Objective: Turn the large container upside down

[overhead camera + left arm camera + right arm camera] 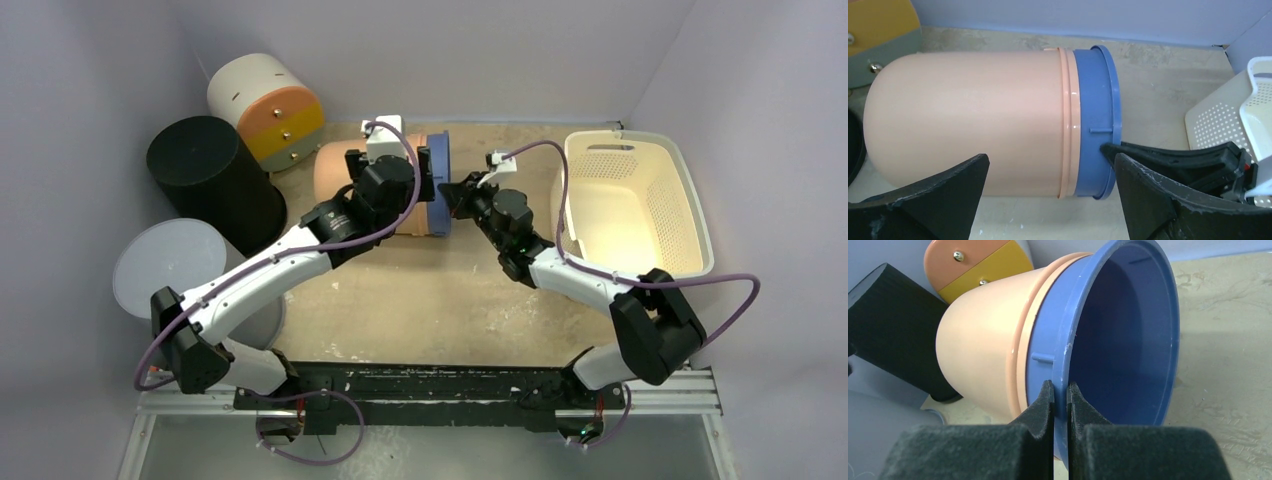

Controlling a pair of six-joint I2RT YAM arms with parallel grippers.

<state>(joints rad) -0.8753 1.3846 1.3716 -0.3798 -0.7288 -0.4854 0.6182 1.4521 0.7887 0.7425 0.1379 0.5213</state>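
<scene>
The large container (335,172) is a peach tub with a blue rim (439,160). It lies on its side at the middle back of the table, open mouth facing right. My right gripper (453,192) is shut on the blue rim (1118,340), one finger inside the mouth and one outside; in its wrist view the gripper (1060,390) pinches the near edge. My left gripper (398,185) hangs over the tub's body. In the left wrist view the left gripper (1050,167) is open and empty, its fingers straddling the tub (973,120) without touching. The right gripper's fingers (1188,157) also show there, at the rim.
A black cylinder (210,180) lies left of the tub. A white, orange and yellow drum (268,105) is at the back left. A grey round bin (170,265) sits at the left. A white perforated basket (635,200) stands at the right. Walls close in on three sides.
</scene>
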